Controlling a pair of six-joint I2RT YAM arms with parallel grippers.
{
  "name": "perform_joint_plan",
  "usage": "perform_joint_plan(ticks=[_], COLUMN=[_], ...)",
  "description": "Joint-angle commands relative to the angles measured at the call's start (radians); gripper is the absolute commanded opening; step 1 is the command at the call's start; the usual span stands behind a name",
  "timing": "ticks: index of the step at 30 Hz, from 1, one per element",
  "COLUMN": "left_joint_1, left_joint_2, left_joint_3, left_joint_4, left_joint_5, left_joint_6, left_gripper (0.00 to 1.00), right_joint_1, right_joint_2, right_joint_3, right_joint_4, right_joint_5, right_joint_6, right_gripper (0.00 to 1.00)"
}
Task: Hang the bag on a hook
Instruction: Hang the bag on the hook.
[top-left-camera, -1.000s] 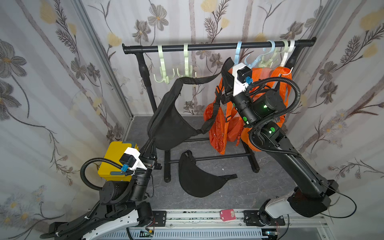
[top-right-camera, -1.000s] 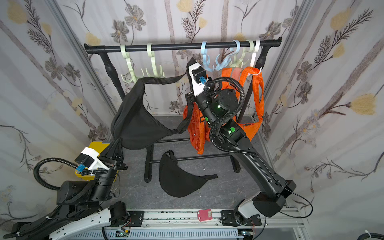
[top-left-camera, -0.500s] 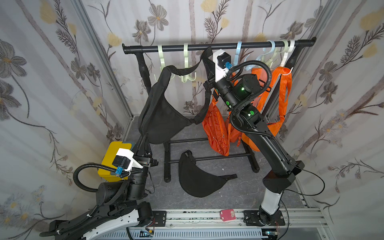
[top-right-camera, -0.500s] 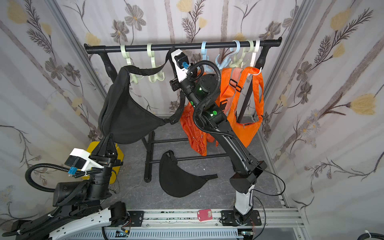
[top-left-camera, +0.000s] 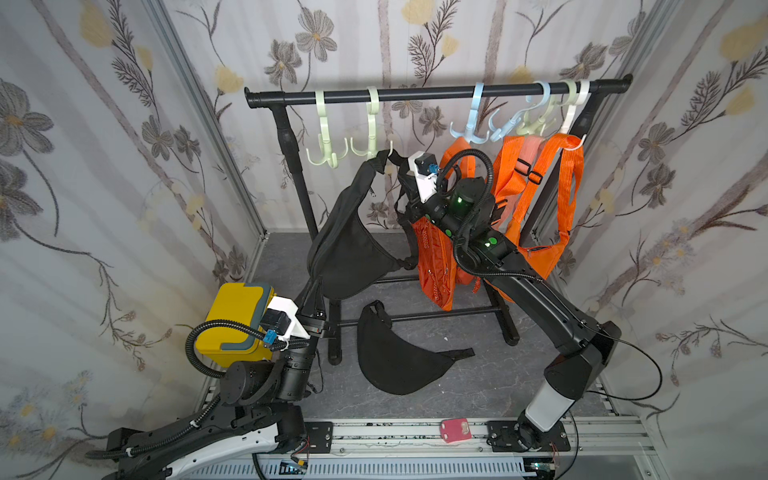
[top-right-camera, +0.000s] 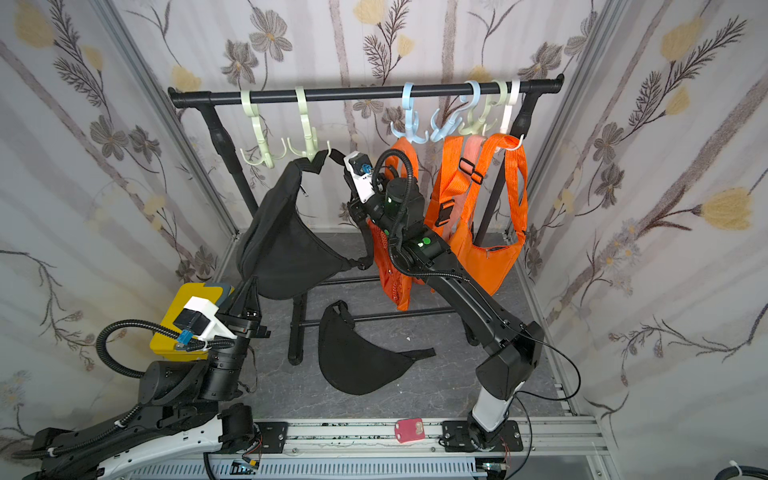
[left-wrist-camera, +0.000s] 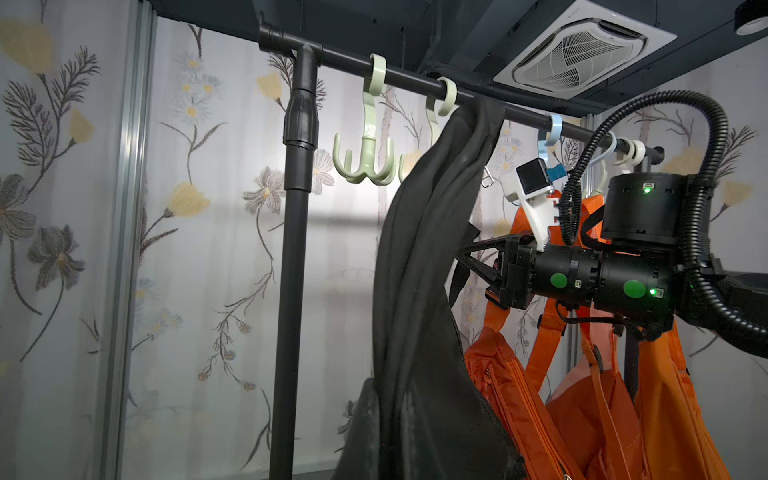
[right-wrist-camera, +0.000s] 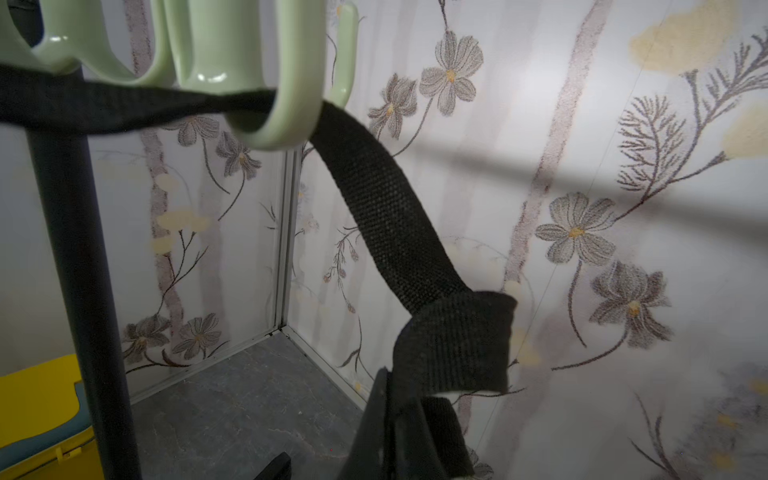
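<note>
- Black sling bag (top-left-camera: 349, 245) hangs in front of the garment rack's left half. Its strap (right-wrist-camera: 386, 208) is looped over a prong of the second pale-green hook (top-left-camera: 371, 126) from the rail's left end. The body is slack, tilted and off the floor.
- Right wrist view: the strap sits in the curve of the green prong, then runs down to a folded bunch at the tool.
- Right tool (left-wrist-camera: 463, 257) is clamped on the strap just below and beside that hook, fingers aimed at the bag. The arm reaches up across the orange bags (top-left-camera: 536, 257).
- Left tool (top-left-camera: 318, 286) is low and pointing up, fingers together, pinching the bag's bottom edge in both top views.
- Left wrist view: bag fabric fills the middle and runs to the frame bottom. The left fingers are not clear there.
- Black rail (top-left-camera: 424, 94) carries two green hooks on the left, then blue hooks (top-left-camera: 473, 120), another green one and a white one bunched at the right.
- Orange bags hang from those right-side hooks, behind the right arm.
- Second black bag (top-left-camera: 399, 365) lies flat on the grey floor in front of the rack's base bar, apart from both tools.
- Yellow box (top-left-camera: 232, 316) with grey trim sits beside the left arm.
- Small red block (top-left-camera: 456, 430) sits on the front aluminium track between the arm bases.
</note>
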Motion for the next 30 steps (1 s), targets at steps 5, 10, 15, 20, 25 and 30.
perform_joint_plan(ticks=[5, 10, 15, 20, 25, 30], left_joint_1=[-0.035, -0.032, 0.017, 0.073, 0.1, 0.099], left_joint_2=[0.117, 0.278, 0.49, 0.692, 0.81, 0.802], left_joint_3=[-0.12, -0.17, -0.143, -0.047, 0.025, 0.017], left_joint_4=[0.032, 0.048, 0.055, -0.02, -0.116, -0.244], left_joint_5=[-0.033, 0.031, 0.13, 0.255, 0.345, 0.348], left_joint_6=[-0.276, -0.469, -0.639, -0.753, -0.837, -0.951], left_gripper=[0.0, 0.0, 0.07, 0.43, 0.73, 0.87], right_joint_1=[-0.008, 0.003, 0.09, 0.205, 0.263, 0.28], right_joint_2=[-0.17, -0.299, -0.411, -0.508, -0.561, -0.548], right_joint_3=[-0.207, -0.295, -0.387, -0.507, -0.622, -0.735], right_joint_4=[0.143, 0.098, 0.07, 0.09, 0.102, 0.119], right_joint_5=[0.167, 0.213, 0.27, 0.334, 0.344, 0.28], right_joint_6=[0.046, 0.096, 0.082, 0.071, 0.089, 0.129], right_gripper=[0.15, 0.5, 0.69, 0.72, 0.74, 0.76])
